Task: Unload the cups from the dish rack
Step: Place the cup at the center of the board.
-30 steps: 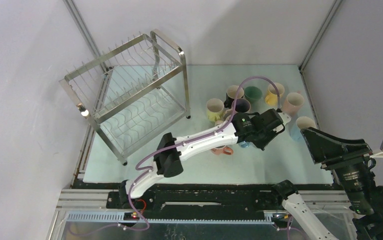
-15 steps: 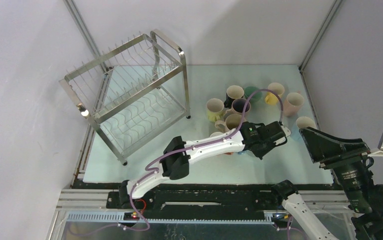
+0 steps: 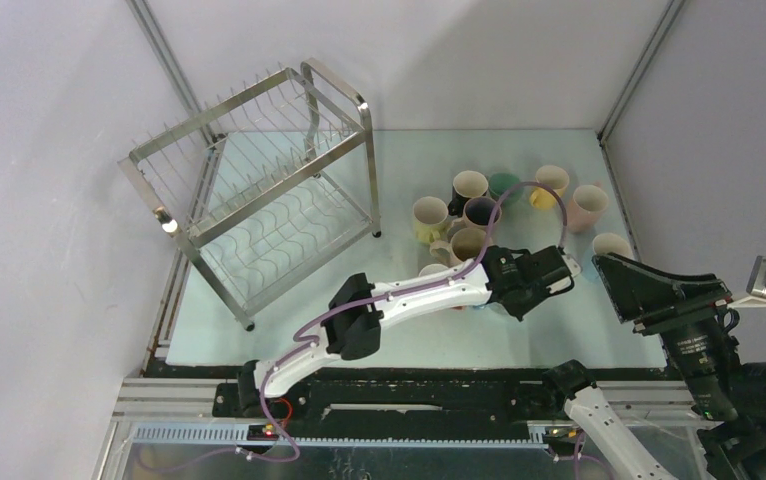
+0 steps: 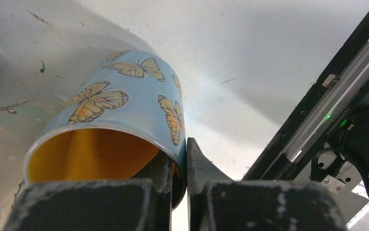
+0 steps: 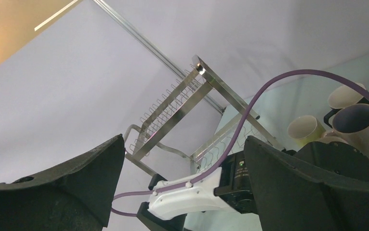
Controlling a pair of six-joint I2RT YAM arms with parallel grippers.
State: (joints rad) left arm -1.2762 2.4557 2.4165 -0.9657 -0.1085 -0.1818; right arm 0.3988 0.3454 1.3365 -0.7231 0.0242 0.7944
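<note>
My left gripper [image 4: 186,144] is shut on the wall of a light blue cup [image 4: 120,96] with orange butterflies and a yellow inside; one finger is inside the rim, one outside. The cup hangs tilted close over the table. In the top view the left gripper [image 3: 559,268] sits just near-right of the cluster of cups [image 3: 481,212] and hides its cup. The steel dish rack [image 3: 259,190] stands at the far left with no cups showing in it. My right gripper [image 3: 659,290] [image 5: 184,138] is open and holds nothing, raised at the right edge.
Standing cups include a lime one [image 3: 429,218], a black one [image 3: 467,187], green [image 3: 504,185], yellow [image 3: 549,183], pink [image 3: 587,205] and light blue [image 3: 611,247]. The black rail [image 4: 317,110] at the table's near edge is close to the held cup. The left arm's purple cable [image 3: 534,185] loops over the cups.
The left arm moved down, lowering the butterfly cup toward the table beside the cluster. It has hardly moved in the last half second. The right gripper drifted slightly.
</note>
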